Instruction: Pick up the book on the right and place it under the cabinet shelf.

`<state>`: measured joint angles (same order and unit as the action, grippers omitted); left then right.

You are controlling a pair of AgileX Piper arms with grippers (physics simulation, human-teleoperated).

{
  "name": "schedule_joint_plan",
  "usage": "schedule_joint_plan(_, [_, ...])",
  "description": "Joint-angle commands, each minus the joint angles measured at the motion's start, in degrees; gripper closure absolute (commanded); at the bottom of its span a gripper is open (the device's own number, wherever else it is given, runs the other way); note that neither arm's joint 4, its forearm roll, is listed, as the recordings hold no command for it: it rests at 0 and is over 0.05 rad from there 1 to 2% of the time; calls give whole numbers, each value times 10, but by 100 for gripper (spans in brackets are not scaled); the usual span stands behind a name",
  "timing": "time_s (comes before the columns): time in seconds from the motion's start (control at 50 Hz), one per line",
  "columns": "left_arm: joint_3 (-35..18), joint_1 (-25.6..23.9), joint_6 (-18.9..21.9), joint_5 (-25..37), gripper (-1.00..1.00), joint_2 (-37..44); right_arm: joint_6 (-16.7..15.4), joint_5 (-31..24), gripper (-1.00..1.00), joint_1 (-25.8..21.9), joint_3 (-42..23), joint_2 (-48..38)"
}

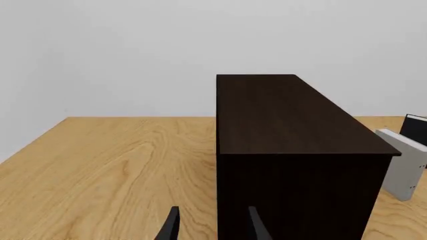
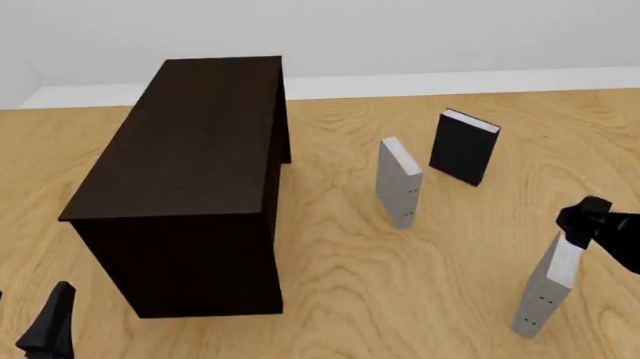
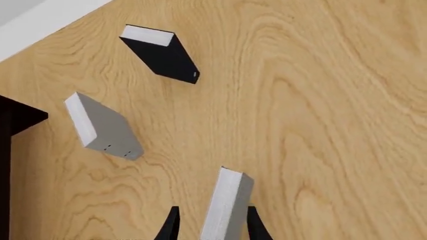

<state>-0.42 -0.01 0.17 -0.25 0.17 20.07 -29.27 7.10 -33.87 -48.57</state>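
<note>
The right gripper (image 2: 573, 228) reaches in from the right, its jaws open at the top of the thin light grey hardcover book (image 2: 546, 287), which stands tilted on the wooden tabletop (image 2: 409, 288), well apart from the long dark brown wooden cabinet (image 2: 192, 176). The left gripper (image 2: 21, 318) hovers low with jaws parted.

A light wooden bench (image 2: 408, 256) with bold swirling grain fills the scene, meeting a plain pale grey wall (image 2: 400, 25) behind; lighting is soft and even.
</note>
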Motion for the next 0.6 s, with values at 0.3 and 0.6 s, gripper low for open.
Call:
schedule_joint_plan(0.3, [0,0,-1,3,-100,0,3,77,-100,13,81,8])
schedule_joint_plan(0.6, [0,0,-1,4,-100,0,30,152,-100,1,118,-54])
